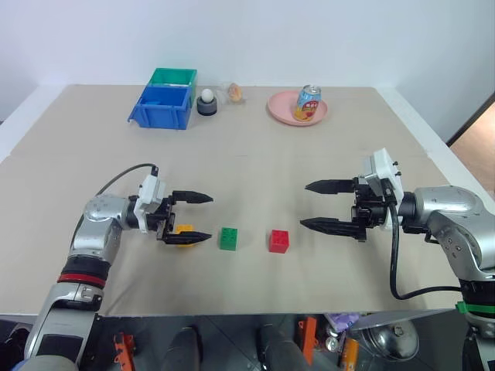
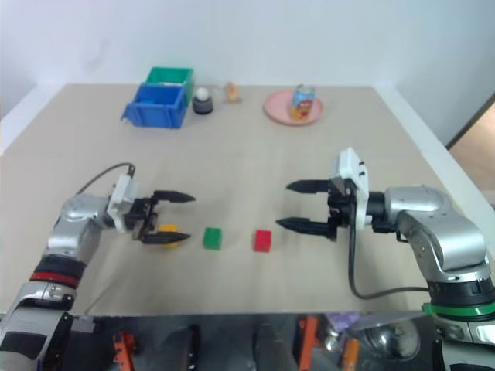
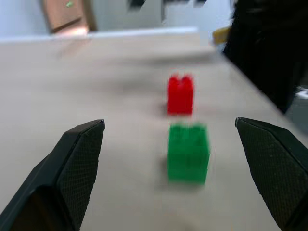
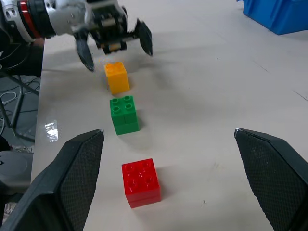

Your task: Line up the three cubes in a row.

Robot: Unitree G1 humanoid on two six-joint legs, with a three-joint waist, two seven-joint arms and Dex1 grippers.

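My workspace reads as a robotics lab test bench. A broad beige table (image 1: pixel 255 154) stands against a plain white wall (image 1: pixel 247 39), laid out with staged props rather than household clutter: blue bin (image 1: pixel 164 107) and green bin (image 1: pixel 174 76) at the far edge, a pink plate (image 1: pixel 282 108) carrying a soda can (image 1: pixel 308 103), and three studded toy cubes near me. Loose cables (image 4: pixel 14 101) hang beside the table edge.

Silver arms are carrying black cables; a red band is ringing the left forearm; white wrist housings are topping black two-fingered grippers.
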